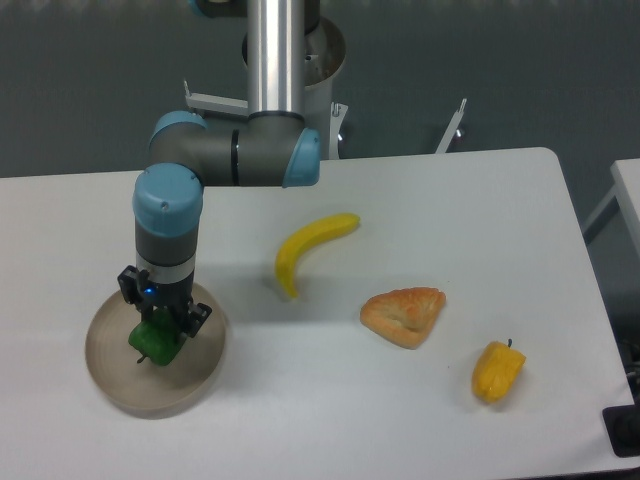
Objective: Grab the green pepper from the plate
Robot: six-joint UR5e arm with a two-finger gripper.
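Arm: one, grey with blue joints, reaching down over the left part of the table [420, 200].
Gripper [157, 322]: one, pointing down at a tilt above the plate [120, 380]; a small blue light showed on its body.
Fingers: two, drawn in narrow against the sides of the green pepper [154, 341], holding it between them.
Green pepper: one, inside the plate's rim, left of centre; whether it touched the plate floor or hung just clear could not be told.
Plate: one, round and beige-grey, near the table's front-left corner.
Yellow-orange pepper [497, 370]: one, towards the front right, well apart from the plate.
Banana [306, 246]: one, curved, mid-table.
Pastry [404, 313]: one, triangular and golden-brown, between the banana and the yellow-orange pepper.
Hidden or cut off: the green pepper's top lay behind the gripper; the arm's upright column ran out of the top edge; the fingertips were hard to separate from the pepper.
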